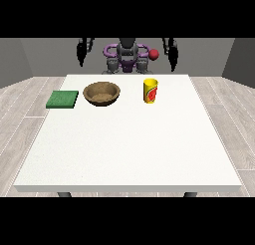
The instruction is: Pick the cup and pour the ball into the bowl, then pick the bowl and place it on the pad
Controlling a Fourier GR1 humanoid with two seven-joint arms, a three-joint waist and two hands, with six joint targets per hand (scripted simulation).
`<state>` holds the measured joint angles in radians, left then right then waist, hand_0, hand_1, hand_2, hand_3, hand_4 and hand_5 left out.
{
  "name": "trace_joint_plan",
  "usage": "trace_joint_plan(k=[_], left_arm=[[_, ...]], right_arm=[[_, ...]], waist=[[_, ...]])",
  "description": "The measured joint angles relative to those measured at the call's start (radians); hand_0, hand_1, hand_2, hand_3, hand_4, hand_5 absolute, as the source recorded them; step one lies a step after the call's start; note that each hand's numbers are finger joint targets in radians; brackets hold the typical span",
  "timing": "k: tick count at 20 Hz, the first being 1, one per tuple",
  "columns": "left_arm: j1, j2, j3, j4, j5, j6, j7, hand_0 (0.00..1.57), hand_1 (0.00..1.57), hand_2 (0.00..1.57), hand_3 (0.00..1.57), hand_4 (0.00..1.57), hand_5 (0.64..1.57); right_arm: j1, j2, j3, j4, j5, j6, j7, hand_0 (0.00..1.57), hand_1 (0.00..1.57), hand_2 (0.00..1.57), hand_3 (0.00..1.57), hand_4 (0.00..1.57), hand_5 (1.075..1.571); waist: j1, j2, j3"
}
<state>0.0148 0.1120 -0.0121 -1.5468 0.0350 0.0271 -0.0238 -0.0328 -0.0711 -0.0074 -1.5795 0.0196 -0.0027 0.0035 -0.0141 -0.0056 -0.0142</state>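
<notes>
Standing upright on the far half of the white surface (129, 149), the yellow cup (150, 90) with a red mark on its side sits a little right of centre in the view. Whether a ball lies inside it cannot be told from this angle. A small red ball (154, 54) shows above and behind the cup, near the robot's torso (127, 57) and off the surface. To the cup's left, apart from it, rests the brown bowl (101, 93), its opening facing up. Further left again, near the surface's left edge, lies the flat green pad (63, 99), apart from the bowl. Nothing stands between cup and bowl, nor between bowl and pad.

Both hands hang behind the far edge, well apart from every object. The hand at the view's right (173, 52) and the hand at the view's left (82, 51) point downward, holding nothing; whether their fingers are straight or curled I cannot tell.
</notes>
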Motion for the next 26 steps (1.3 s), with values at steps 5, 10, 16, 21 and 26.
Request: trace_joint_plan(k=[5, 10, 16, 21, 26], left_arm=[[-0.003, 0.026, 0.005, -0.056, 0.003, -0.004, 0.051, 0.00, 0.00, 0.00, 0.00, 0.00, 1.535], [0.002, -0.056, -0.134, -0.164, 0.035, 0.094, 0.237, 0.00, 0.00, 0.00, 0.00, 0.00, 1.532], [-0.030, -0.090, -0.241, -0.305, 0.012, 0.235, 0.372, 0.00, 0.00, 0.00, 0.00, 0.00, 1.527], [-0.030, -0.098, -0.256, -0.353, -0.017, 0.244, 0.338, 0.00, 0.00, 0.00, 0.00, 0.00, 1.519], [-0.122, -0.076, -0.168, -0.264, -0.009, 0.208, 0.205, 0.00, 0.00, 0.00, 0.00, 0.00, 1.500]], right_arm=[[-0.012, -0.023, -0.006, -0.059, -0.006, 0.004, 0.051, 0.00, 0.00, 0.00, 0.00, 0.62, 1.559], [0.016, -0.044, -0.068, -0.076, -0.091, 0.026, 0.157, 0.00, 0.00, 0.00, 0.00, 0.59, 1.562], [0.057, -0.053, -0.106, -0.147, -0.151, 0.046, 0.191, 0.00, 0.00, 0.00, 0.00, 0.52, 1.563], [0.042, -0.067, -0.152, -0.165, -0.191, 0.066, 0.164, 0.00, 0.00, 0.00, 0.00, 0.37, 1.563], [-0.014, -0.060, -0.155, -0.144, -0.184, 0.076, 0.073, 0.00, 0.00, 0.00, 0.00, 0.29, 1.569]], waist=[[0.004, -0.153, 0.0098], [-0.002, -0.269, 0.0145], [-0.006, -0.229, 0.0147], [0.002, -0.138, 0.0144], [-0.020, -0.001, 0.0142]])
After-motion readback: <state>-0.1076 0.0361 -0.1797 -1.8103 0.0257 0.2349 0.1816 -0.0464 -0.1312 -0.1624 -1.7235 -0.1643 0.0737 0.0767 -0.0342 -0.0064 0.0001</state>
